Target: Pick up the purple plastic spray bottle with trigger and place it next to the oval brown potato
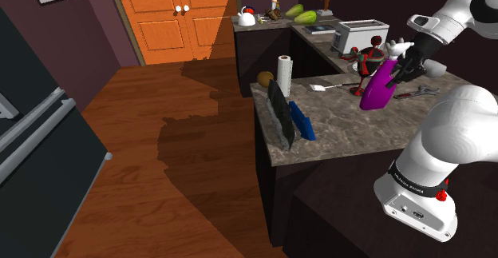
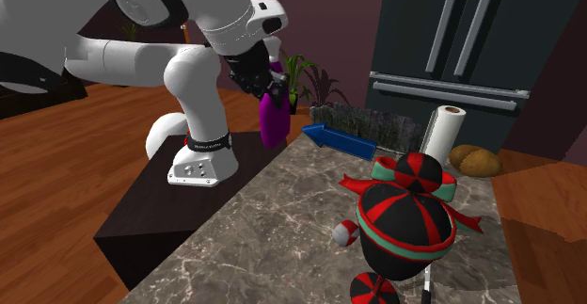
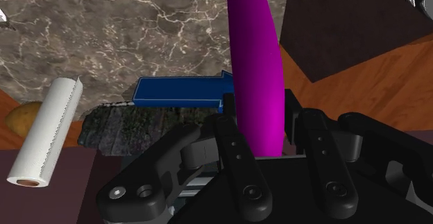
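My gripper (image 1: 397, 69) is shut on the top of the purple spray bottle (image 1: 377, 90), which hangs tilted in the air over the marble counter (image 1: 351, 125). In the second exterior view the gripper (image 2: 268, 88) holds the bottle (image 2: 274, 123) above the counter's edge nearest the stand. In the wrist view the black fingers (image 3: 232, 143) clasp the bottle (image 3: 255, 63), whose body points away from the hand. The brown potato (image 1: 265, 78) lies at the counter's far corner, beyond the paper towel roll; it also shows as potato (image 2: 475, 159) and potato (image 3: 24, 115).
Between bottle and potato stand a paper towel roll (image 1: 283, 71), a dark upright slab (image 1: 280, 114) and a blue arrow-shaped object (image 1: 302, 121). A red-and-black striped figure (image 2: 406, 217), a spoon (image 1: 327, 86), a wrench (image 1: 415, 94) and a toaster (image 1: 359, 34) lie nearby.
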Robot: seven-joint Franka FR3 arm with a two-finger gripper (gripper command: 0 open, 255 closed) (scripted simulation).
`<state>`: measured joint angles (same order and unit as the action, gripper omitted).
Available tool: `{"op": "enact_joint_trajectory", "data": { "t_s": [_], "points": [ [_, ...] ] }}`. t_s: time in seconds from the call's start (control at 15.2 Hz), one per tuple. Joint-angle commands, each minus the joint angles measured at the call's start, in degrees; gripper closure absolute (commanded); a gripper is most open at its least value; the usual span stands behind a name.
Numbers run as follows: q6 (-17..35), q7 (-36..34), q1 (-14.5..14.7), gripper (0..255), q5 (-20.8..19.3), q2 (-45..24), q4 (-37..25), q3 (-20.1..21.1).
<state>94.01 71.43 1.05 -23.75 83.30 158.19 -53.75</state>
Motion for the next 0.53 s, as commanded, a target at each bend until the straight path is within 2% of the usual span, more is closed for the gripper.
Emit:
{"op": "enact_joint_trajectory", "data": {
  "t_s": [0.0,0.46],
  "points": [
    [-0.8,-0.6,0.8,255,1.2,-0.2,-1.2,1.3],
    [-3.7,-2.3,3.1,255,4.9,-1.1,-5.7,5.6]
  ]
}}
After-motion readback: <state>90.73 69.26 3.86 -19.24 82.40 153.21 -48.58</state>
